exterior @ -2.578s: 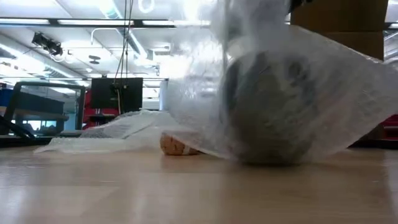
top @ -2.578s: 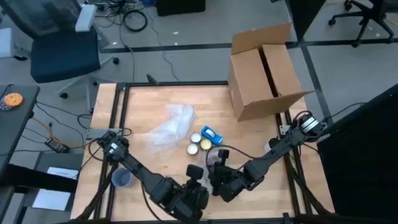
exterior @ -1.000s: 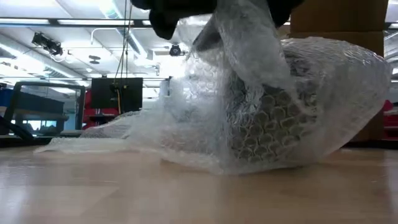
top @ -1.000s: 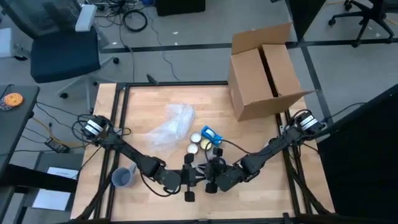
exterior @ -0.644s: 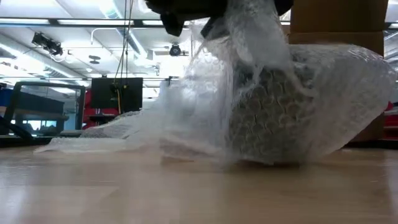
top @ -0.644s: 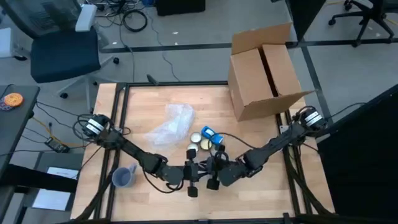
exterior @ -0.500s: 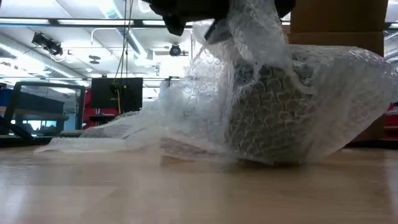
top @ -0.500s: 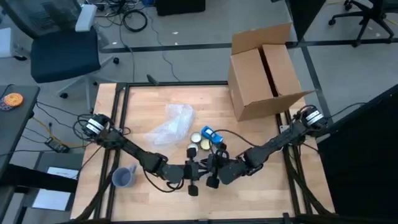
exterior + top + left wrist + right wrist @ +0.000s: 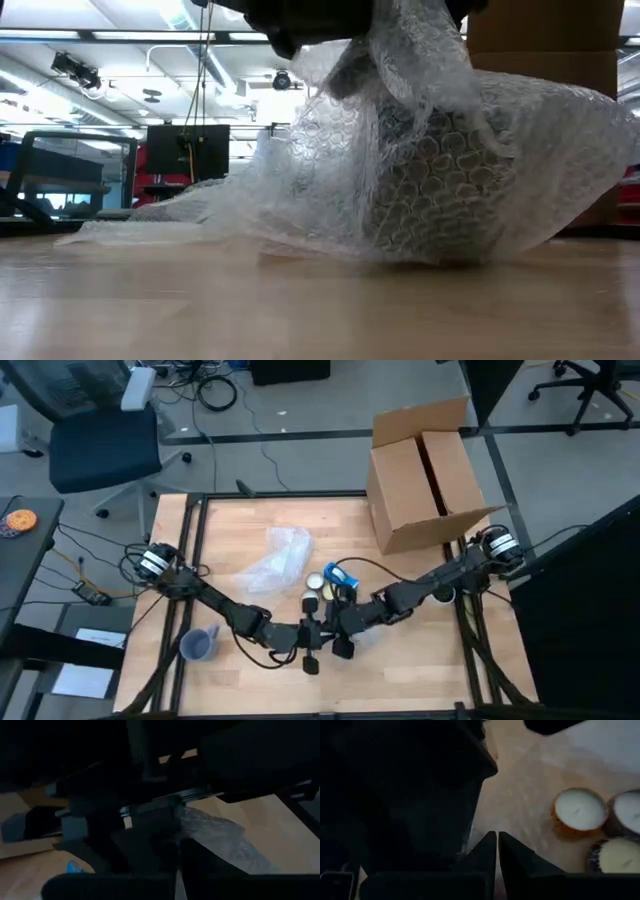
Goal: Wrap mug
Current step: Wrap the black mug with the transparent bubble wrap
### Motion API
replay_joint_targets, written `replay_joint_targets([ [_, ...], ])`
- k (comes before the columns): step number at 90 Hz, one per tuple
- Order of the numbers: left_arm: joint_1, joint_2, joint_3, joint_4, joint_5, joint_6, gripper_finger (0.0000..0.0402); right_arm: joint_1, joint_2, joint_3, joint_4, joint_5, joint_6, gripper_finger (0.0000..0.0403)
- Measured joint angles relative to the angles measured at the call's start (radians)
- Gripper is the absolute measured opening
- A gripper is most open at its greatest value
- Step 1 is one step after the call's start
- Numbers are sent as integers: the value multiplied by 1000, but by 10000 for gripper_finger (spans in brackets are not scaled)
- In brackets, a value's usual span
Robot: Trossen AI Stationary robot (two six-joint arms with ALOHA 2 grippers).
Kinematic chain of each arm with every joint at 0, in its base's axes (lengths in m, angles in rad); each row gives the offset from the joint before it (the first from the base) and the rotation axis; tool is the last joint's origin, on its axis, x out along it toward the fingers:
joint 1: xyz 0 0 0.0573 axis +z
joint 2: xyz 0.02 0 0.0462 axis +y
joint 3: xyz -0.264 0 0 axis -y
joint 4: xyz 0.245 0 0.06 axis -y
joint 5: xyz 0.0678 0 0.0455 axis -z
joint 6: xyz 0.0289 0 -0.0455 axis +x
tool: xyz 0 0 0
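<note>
1. At the lower left of the high view a second, bare blue-grey cup [image 9: 197,645] is seen standing alone on the table [image 9: 400,660], well apart from the work.
2. At lower centre the left gripper [image 9: 318,641] is placed over the bundle; whether its fingers are apart or together cannot be told.
3. In the low view the mug [image 9: 440,190] is seen at centre right, resting on the table under bubble wrap [image 9: 330,170], whose top is gathered up toward the dark grippers above.
4. Just right of it in the high view, the right gripper [image 9: 345,622] is met; in the right wrist view its tips are seen pressed together, though what they hold cannot be told.
5. The wrap is judged likely to spring open if released, since nothing fastens it; an upward pull could tip the mug.
6. Three candles [image 9: 580,812] lie close by and could be knocked.
</note>
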Motion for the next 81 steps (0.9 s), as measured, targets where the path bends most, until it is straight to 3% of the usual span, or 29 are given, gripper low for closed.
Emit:
replay_joint_targets([
  [44, -20, 0, 0, 47, -21, 27, 0, -92, 1, 0, 5, -342, -60, 0],
  [81, -19, -6, 4, 51, -21, 24, 0, -161, 0, -3, -4, -486, -77, 0],
])
